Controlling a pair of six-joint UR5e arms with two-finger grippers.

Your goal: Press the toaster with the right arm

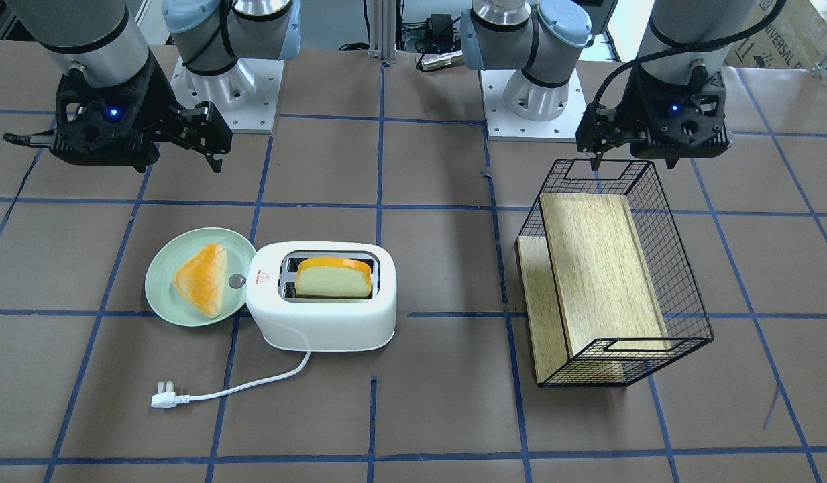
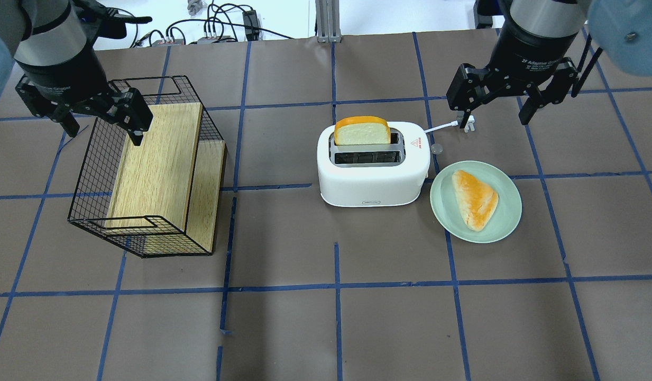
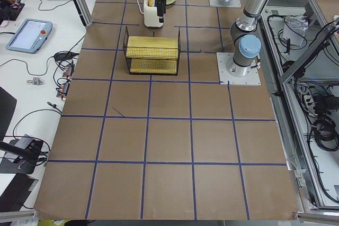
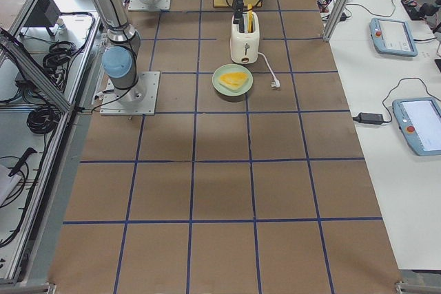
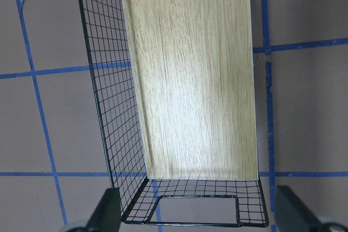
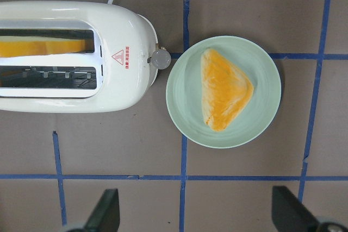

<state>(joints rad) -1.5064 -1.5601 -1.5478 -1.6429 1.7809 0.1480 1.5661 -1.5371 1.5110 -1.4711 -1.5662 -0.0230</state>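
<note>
The white toaster (image 2: 373, 180) stands mid-table with a bread slice (image 2: 361, 131) upright in its far slot. Its silver lever knob (image 2: 436, 148) sticks out of the end that faces the plate. It also shows in the front view (image 1: 326, 322) and the right wrist view (image 6: 65, 96), with the knob (image 6: 161, 58) near the plate's rim. My right gripper (image 2: 495, 108) hangs open and empty above the table, beyond the plate and over the plug (image 2: 467, 125), apart from the toaster. My left gripper (image 2: 102, 132) is open above the black wire basket (image 2: 93, 174).
A pale green plate (image 2: 511, 211) holding a triangular bun (image 2: 475, 198) lies right beside the toaster's lever end. The white cord (image 1: 252, 386) runs across the table to the plug. The wire basket holds a tilted wooden board (image 2: 156, 164).
</note>
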